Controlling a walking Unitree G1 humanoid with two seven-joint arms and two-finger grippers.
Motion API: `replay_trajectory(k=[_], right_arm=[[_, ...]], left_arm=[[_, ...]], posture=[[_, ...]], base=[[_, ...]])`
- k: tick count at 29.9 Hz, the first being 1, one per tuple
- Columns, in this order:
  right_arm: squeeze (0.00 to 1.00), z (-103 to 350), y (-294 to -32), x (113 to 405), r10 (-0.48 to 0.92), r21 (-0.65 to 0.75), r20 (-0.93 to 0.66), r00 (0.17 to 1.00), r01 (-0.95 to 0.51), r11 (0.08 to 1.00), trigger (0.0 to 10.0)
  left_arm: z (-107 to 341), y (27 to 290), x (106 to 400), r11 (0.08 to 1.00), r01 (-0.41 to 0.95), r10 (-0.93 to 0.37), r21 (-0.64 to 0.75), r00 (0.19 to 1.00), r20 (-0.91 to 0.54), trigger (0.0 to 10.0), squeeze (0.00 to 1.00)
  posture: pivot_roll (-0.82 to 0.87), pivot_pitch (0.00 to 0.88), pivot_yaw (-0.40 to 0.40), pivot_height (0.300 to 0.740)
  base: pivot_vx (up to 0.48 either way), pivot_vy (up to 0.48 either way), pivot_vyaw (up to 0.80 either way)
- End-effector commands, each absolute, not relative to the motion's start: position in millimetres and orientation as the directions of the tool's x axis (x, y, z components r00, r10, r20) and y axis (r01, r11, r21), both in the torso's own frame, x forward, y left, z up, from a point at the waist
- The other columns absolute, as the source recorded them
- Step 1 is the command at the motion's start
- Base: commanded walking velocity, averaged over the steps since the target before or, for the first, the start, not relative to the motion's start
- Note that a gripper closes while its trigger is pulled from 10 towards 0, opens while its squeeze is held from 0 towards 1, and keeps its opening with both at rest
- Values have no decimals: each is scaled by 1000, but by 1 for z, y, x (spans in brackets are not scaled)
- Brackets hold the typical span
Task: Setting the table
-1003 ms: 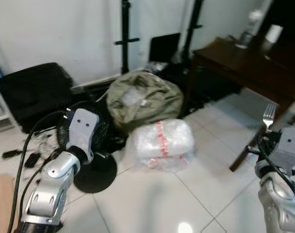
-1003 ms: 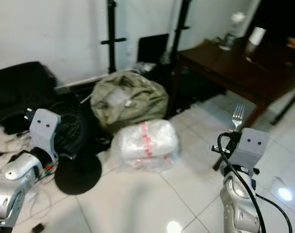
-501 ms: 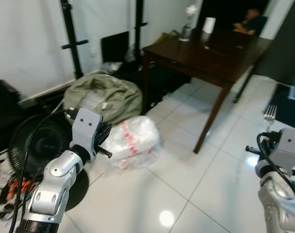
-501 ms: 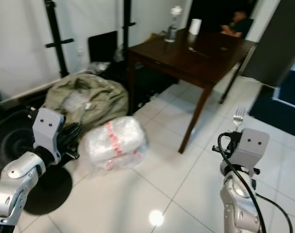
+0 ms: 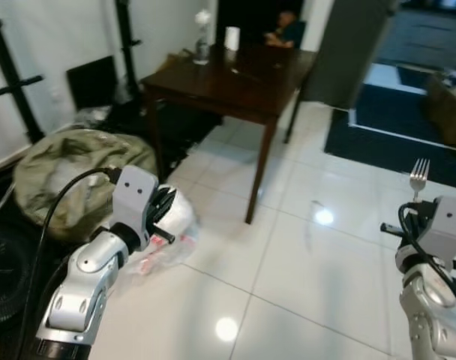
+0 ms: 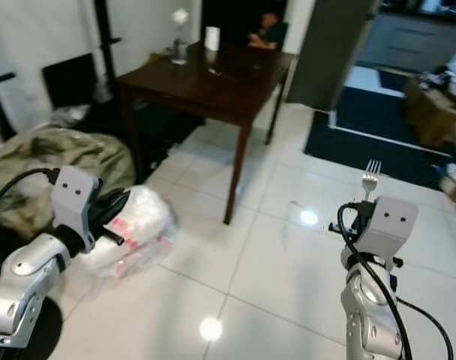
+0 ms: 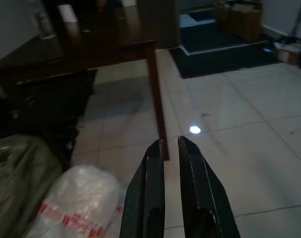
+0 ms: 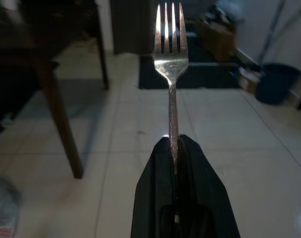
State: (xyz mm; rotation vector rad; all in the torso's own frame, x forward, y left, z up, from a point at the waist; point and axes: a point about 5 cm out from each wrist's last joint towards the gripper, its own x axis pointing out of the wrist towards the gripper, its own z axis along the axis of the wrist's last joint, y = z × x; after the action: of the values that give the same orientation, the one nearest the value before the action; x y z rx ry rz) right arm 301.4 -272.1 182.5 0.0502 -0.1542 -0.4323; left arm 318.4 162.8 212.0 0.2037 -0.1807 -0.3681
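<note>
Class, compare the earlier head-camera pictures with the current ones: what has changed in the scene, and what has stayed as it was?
The whole view has swung toward the robot's right, so the camera turned, not the things: the dark wooden table now sits centre, and the olive bag and plastic-wrapped bundle slid left. Nothing was picked up or let go. The right gripper still holds the fork upright; the left gripper stays raised, holding nothing.

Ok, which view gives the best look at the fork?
The right wrist view: the fork stands upright, handle clamped in the right pincer, tines sharp. Both eye views show it small, just the tines poking above the wrist housing.
</note>
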Motion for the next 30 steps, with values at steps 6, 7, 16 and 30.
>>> replay_trajectory(k=[6,7,16,30], right_arm=[[0,177,-274,298,-428,84,120,896,421,903,10000],[0,177,-274,298,-428,84,120,896,421,903,10000],[0,155,-195,306,229,53,34,973,-231,972,10000],[0,157,-165,302,467,68,87,880,-473,878,10000]], left_arm=[[207,162,316,911,350,-382,219,916,125,10000,0],[207,162,316,911,350,-382,219,916,125,10000,0],[189,184,312,924,295,-316,245,947,52,10000,0],[174,194,297,899,351,-358,262,933,-22,10000,0]], posture=[[94,82,41,740],[94,82,41,740],[98,84,31,740],[107,91,16,740]], base=[[0,0,-770],[0,0,-769],[0,0,-758],[0,0,-730]])
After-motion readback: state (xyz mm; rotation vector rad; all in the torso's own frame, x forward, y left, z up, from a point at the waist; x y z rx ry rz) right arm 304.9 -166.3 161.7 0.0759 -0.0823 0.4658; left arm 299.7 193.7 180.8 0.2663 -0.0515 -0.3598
